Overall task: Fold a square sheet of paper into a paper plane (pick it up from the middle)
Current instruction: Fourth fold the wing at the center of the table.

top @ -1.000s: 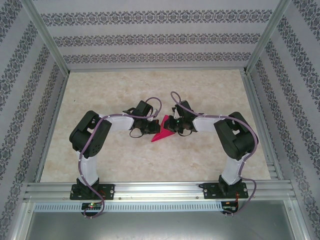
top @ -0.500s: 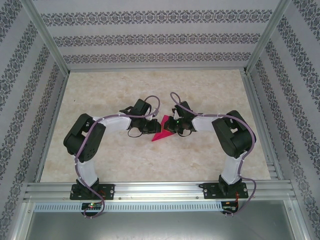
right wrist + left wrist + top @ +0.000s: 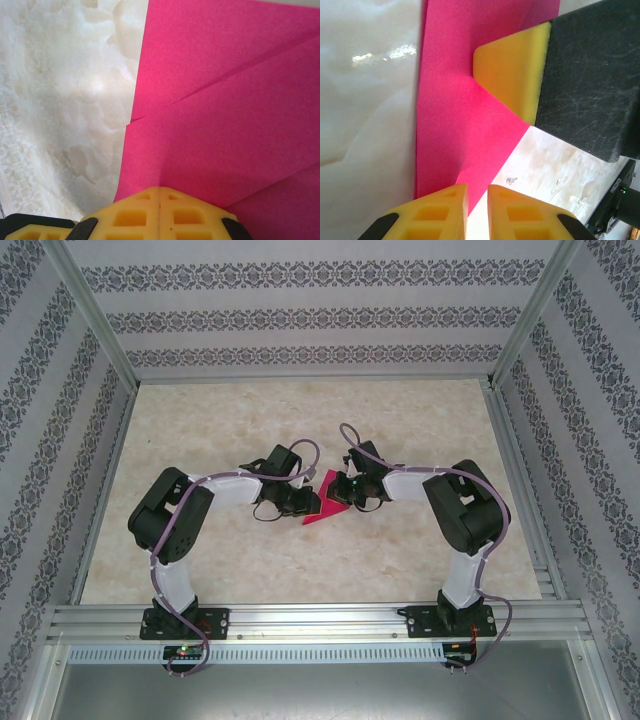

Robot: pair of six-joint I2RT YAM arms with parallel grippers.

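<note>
The right gripper has its yellow fingers pressed together, pinching a crease of the folded magenta paper. The paper fans out ahead of those fingertips, over the marbled table. The left gripper has its fingers slightly parted, and the paper's narrow end reaches just ahead of that gap. Farther ahead, one right finger lies against the sheet.

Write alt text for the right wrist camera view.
Folded pink paper with diagonal creases covers the right side, lying on a pale marbled table. Two closed yellow fingers rest over its bottom edge.
</note>
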